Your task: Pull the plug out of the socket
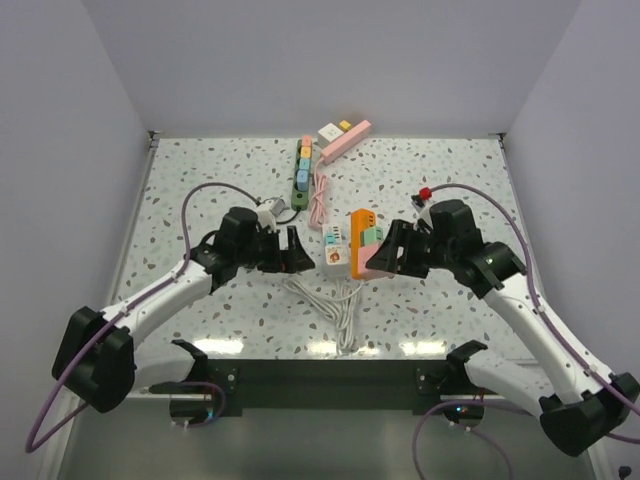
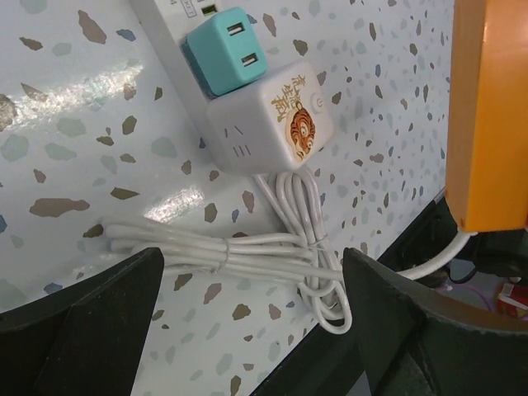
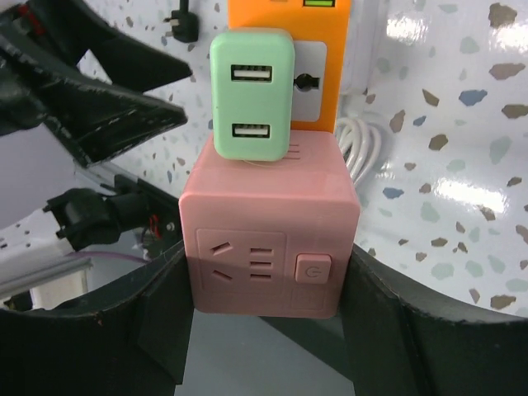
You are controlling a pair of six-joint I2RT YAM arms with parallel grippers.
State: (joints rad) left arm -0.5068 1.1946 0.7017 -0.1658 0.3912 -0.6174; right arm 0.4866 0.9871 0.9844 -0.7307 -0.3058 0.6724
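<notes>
Nearest you, the coiled white cable bundle (image 1: 335,298) lies on the speckled counter (image 1: 200,170), between the two arms. Just past it, your left hand (image 2: 252,268) is spread wide and holds nothing. Its fingers straddle open air above that bundle.

Your right hand (image 3: 264,285) is clamped on the pink cube-shaped plug adapter (image 3: 268,223), one finger pressed to each side wall. The cube sits at the end of the orange plastic power strip (image 2: 487,107), and I take this pair to be the plug and socket of the task. Whether the strip rests flat or is tilted up off the counter, I cannot tell.

The main risk is that nothing pins the orange strip. If you pull now, the strip will likely travel with the cube rather than let go, dragging its white lead into the bundle. Bring the left hand onto the strip first.

The cube's walls look smooth, so a skewed pull could let it slip or jam its pins. The mint-green USB charger (image 3: 252,91) touches the cube's top edge, and a twist could lever it loose.

No bin or tray is in view; only the sockets hold anything. The orange strip carries the cube and the mint charger. Beside it, the white power strip (image 2: 165,25) carries a teal charger (image 2: 227,49) and a white cube with a tiger picture (image 2: 268,115).

Farthest off lie a green strip with coloured sockets (image 1: 303,165), a pink strip (image 1: 346,139) and a pink cable (image 1: 318,200).
</notes>
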